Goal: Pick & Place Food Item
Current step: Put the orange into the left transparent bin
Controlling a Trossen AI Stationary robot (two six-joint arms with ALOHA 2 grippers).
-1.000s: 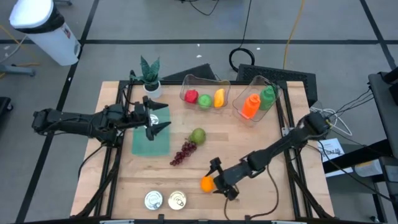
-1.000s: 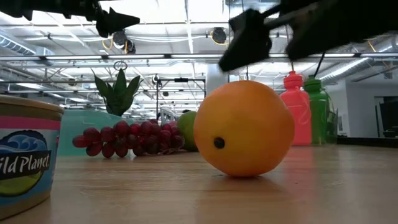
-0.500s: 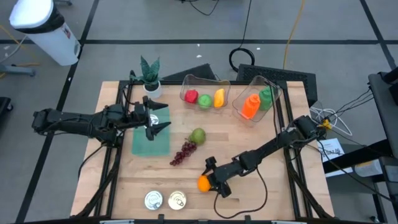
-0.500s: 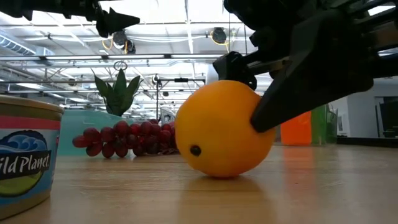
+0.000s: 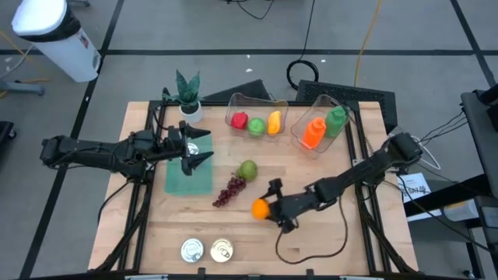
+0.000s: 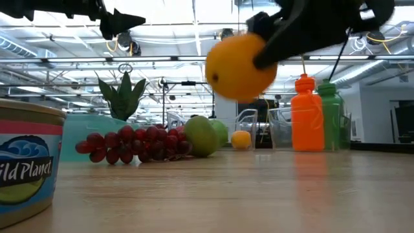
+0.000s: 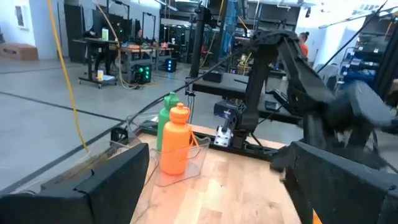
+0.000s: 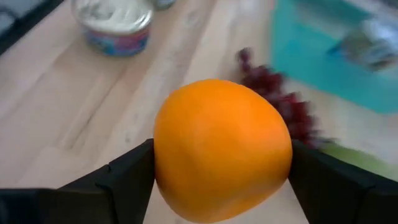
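An orange [image 5: 259, 208] sits between the fingers of my right gripper [image 5: 264, 208], which is shut on it over the table's near middle. The low view shows the orange [image 6: 240, 66] well above the wood, and in the right wrist view the orange [image 8: 222, 149] fills the gap between the fingers. My left gripper [image 5: 208, 146] waits open above a teal mat [image 5: 187, 173]; the left wrist view shows my left gripper [image 7: 217, 186] with a wide gap. My right gripper pinches the orange between its two fingers [image 8: 134, 177], one on each of its opposite sides [image 8: 171, 155]. The fingers come from the table's right side, slanting downward. The orange is lifted clear of the table.
A bunch of dark grapes [image 5: 229, 191] and a green fruit [image 5: 247, 169] lie just beyond the orange. Two cans [image 5: 207, 250] stand at the near edge. At the far edge are a clear bin of fruit [image 5: 257, 118], a bin with bottles [image 5: 320, 126] and a small plant [image 5: 187, 92].
My right gripper moved down onto the orange, took hold of it, then rose and drew back toward the far edge. The orange, which rested on the table a second ago, is now lifted clear of it.
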